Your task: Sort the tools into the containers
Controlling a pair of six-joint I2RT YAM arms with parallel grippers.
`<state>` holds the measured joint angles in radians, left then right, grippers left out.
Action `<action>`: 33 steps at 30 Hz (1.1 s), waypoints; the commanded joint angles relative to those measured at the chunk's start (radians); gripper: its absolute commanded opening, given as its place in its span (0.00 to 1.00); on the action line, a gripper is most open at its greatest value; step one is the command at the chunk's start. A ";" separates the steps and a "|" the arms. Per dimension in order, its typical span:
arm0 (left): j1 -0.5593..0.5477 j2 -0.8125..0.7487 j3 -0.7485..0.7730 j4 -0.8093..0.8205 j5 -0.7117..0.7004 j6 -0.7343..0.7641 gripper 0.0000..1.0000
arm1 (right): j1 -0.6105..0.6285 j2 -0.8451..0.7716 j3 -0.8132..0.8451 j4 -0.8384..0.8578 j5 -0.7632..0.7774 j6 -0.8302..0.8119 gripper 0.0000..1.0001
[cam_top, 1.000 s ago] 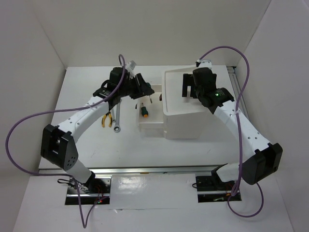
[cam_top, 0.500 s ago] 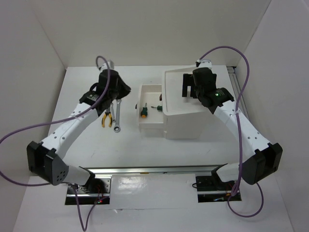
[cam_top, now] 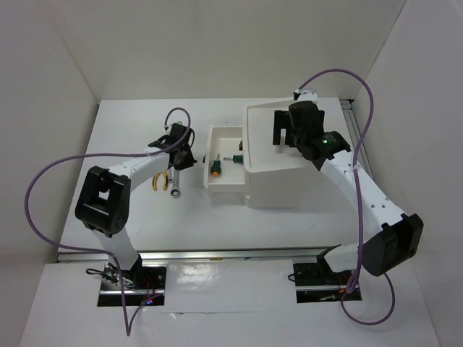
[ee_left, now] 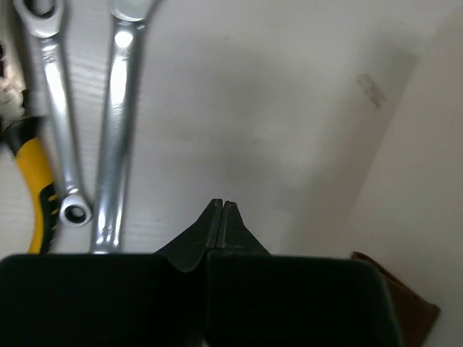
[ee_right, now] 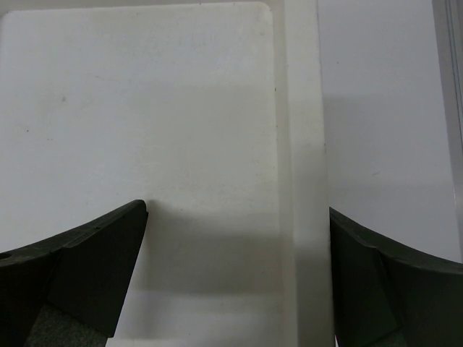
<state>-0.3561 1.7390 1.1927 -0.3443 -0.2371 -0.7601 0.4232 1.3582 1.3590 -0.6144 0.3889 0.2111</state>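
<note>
**Gripper positions at the wrench pick-up stage**

We find the left gripper (ee_left: 221,214) fully closed with its fingertips pressed together and nothing between them. It hangs low over the bare bench (cam_top: 123,130), between the tools and the pulled-out drawer (cam_top: 226,189). Two silver wrenches lie side by side just to its left. One is the ring-ended wrench (ee_left: 56,123) and the other the longer wrench (ee_left: 116,130), and the yellow-and-black pliers (ee_left: 32,170) lie against their far side. None of the three is touched.

We judge that the closed jaws suit travel, not grasping. They must be spread before either wrench can be taken.

The drawer stands out from the left side of the white box unit (cam_top: 278,184), and its brown knob (ee_left: 405,311) shows at the edge of the left wrist view. It is open so that tools can be dropped in from above. It holds a stubby orange-and-green screwdriver (cam_top: 215,168) and a small green-handled screwdriver (cam_top: 236,159).

The right gripper (ee_right: 237,211) is spread wide and holds nothing. It hovers over the shallow top tray (ee_right: 145,108), which is bare in the right wrist view. We judge that this keeps it out of the left arm's way.
</note>
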 commanded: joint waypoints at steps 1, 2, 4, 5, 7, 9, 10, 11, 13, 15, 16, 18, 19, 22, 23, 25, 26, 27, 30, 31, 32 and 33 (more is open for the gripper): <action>-0.030 -0.007 0.024 0.208 0.150 0.096 0.00 | 0.043 0.039 -0.037 -0.157 -0.065 -0.019 1.00; -0.043 -0.007 0.024 0.223 0.166 0.110 0.00 | 0.043 0.039 -0.037 -0.157 -0.065 -0.019 1.00; -0.073 -0.007 0.024 0.290 0.229 0.119 0.00 | 0.043 0.039 -0.037 -0.157 -0.065 -0.019 1.00; -0.083 -0.007 0.024 0.310 0.249 0.134 0.00 | 0.043 0.048 -0.037 -0.157 -0.065 -0.019 1.00; -0.105 0.028 0.057 0.324 0.291 0.134 0.00 | 0.043 0.048 -0.037 -0.157 -0.074 -0.019 1.00; -0.128 0.069 0.086 0.334 0.346 0.122 0.00 | 0.043 0.048 -0.037 -0.157 -0.084 -0.019 1.00; -0.139 0.082 0.096 0.347 0.358 0.104 0.00 | 0.043 0.048 -0.037 -0.157 -0.084 -0.019 1.00; -0.152 0.093 0.096 0.359 0.373 0.104 0.00 | 0.043 0.048 -0.037 -0.157 -0.084 -0.019 1.00; -0.197 0.108 0.130 0.360 0.384 0.068 0.00 | 0.043 0.048 -0.037 -0.157 -0.084 -0.019 1.00; -0.227 0.108 0.142 0.375 0.394 0.053 0.00 | 0.043 0.058 -0.037 -0.157 -0.084 -0.029 1.00; -0.253 0.108 0.154 0.375 0.394 0.042 0.00 | 0.043 0.058 -0.037 -0.157 -0.084 -0.029 1.00; -0.264 0.117 0.154 0.398 0.418 0.009 0.00 | 0.043 0.058 -0.037 -0.157 -0.084 -0.029 1.00; -0.288 0.117 0.166 0.398 0.418 -0.007 0.00 | 0.043 0.058 -0.046 -0.157 -0.084 -0.029 1.00; -0.310 0.099 0.154 0.346 0.380 -0.059 0.00 | 0.043 0.058 -0.046 -0.157 -0.084 -0.029 1.00; -0.319 0.087 0.154 0.318 0.351 -0.076 0.00 | 0.043 0.058 -0.046 -0.157 -0.084 -0.029 1.00; -0.331 0.044 0.108 0.282 0.296 -0.140 0.00 | 0.043 0.058 -0.046 -0.157 -0.084 -0.029 1.00; -0.331 0.033 0.093 0.272 0.295 -0.159 0.00 | 0.043 0.058 -0.046 -0.157 -0.084 -0.029 1.00; -0.331 0.024 0.081 0.272 0.283 -0.172 0.00 | 0.043 0.058 -0.046 -0.157 -0.084 -0.029 1.00; -0.322 0.024 0.091 0.154 0.187 -0.195 0.17 | 0.043 0.068 -0.046 -0.157 -0.084 -0.029 1.00; -0.313 0.024 0.091 0.131 0.155 -0.205 0.21 | 0.052 0.068 -0.046 -0.157 -0.084 -0.029 1.00; -0.287 0.024 0.079 0.131 0.142 -0.205 0.37 | 0.052 0.068 -0.046 -0.157 -0.084 -0.029 1.00; -0.270 0.011 0.067 0.122 0.131 -0.205 0.45 | 0.052 0.068 -0.046 -0.157 -0.084 -0.029 1.00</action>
<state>-0.6674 1.8034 1.2823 -0.1688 -0.0399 -0.9146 0.4232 1.3655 1.3594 -0.6193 0.4145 0.2195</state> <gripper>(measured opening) 0.400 1.002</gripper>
